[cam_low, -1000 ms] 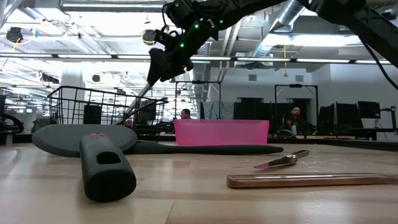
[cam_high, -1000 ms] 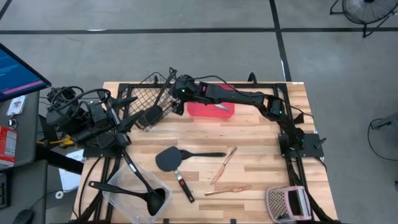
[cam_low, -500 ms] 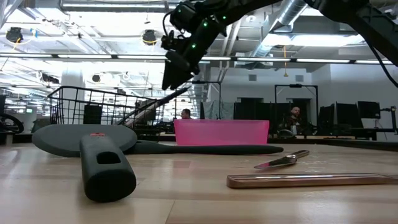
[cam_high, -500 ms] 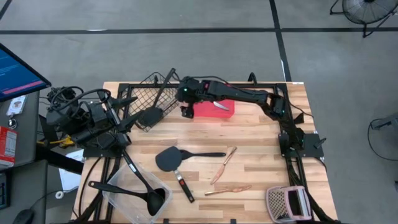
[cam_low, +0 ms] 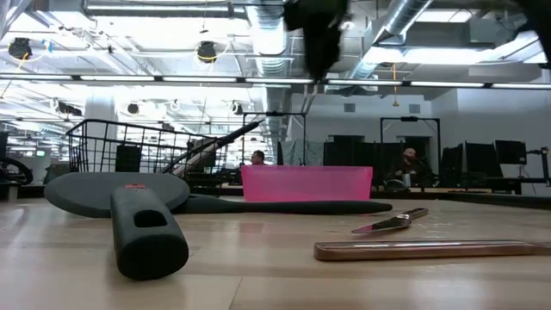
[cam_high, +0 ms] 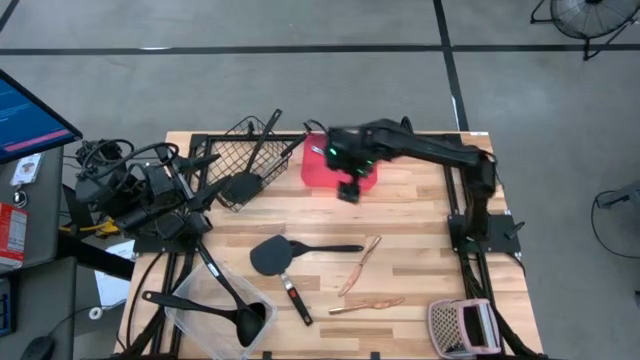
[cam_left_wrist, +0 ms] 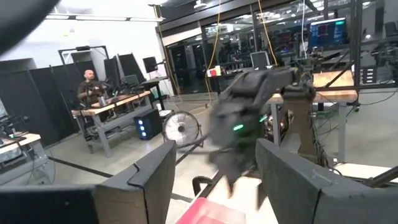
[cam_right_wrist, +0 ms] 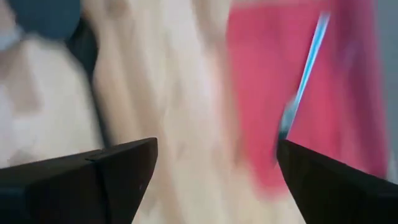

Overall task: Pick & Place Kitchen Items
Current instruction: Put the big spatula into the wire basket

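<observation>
Wood surface: my right gripper at 12 o'clock over red tray, fingers released, empty; fast swing risks clipping tray. Left gripper parked at 9 o'clock, fingers apart.

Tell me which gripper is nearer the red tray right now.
Right. The right gripper hangs open, empty, over the red tray's front edge, near the table's back. The left gripper waits, open, over the table's left side, at the wire basket's left edge.

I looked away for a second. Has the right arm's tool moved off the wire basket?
Yes. The right tool, open and empty, has swung away from the wire basket and now hangs at the front edge of the red tray.
</observation>
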### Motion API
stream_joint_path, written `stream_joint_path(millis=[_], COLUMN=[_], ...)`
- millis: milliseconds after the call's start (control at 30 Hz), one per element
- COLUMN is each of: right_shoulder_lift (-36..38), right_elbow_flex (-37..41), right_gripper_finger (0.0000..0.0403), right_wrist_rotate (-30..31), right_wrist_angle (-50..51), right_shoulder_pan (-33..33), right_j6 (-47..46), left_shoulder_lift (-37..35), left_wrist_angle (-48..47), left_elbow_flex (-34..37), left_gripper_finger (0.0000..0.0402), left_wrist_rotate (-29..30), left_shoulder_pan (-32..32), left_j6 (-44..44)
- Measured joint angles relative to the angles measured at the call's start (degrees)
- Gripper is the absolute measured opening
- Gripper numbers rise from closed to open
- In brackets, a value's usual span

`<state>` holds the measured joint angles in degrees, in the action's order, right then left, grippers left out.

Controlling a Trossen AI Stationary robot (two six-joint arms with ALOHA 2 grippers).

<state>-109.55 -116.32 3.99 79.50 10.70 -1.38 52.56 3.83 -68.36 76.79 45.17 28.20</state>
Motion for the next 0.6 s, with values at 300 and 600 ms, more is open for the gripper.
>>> stream_joint_path(millis=[300,600], right_shoulder_lift=[15.24,11.69], right_elbow_flex=[18.18,38.25], right_gripper_finger=[0.0328,0.0328], right_wrist_rotate=[6.99,17.14], right_wrist_angle=[0.01,-46.75], right_shoulder_pan=[-21.12,-32.66], right_j6=[-19.80,-31.84], left_shoulder_lift=[0.02,0.40], left_wrist_angle=[-1.45,-1.75], left_elbow_flex=[0.00,0.00], left_gripper_finger=[0.0204,0.0204], left_wrist_rotate=[0.06,-0.10], left_shoulder_pan=[0.00,0.00], left_j6=[-0.22,-1.61])
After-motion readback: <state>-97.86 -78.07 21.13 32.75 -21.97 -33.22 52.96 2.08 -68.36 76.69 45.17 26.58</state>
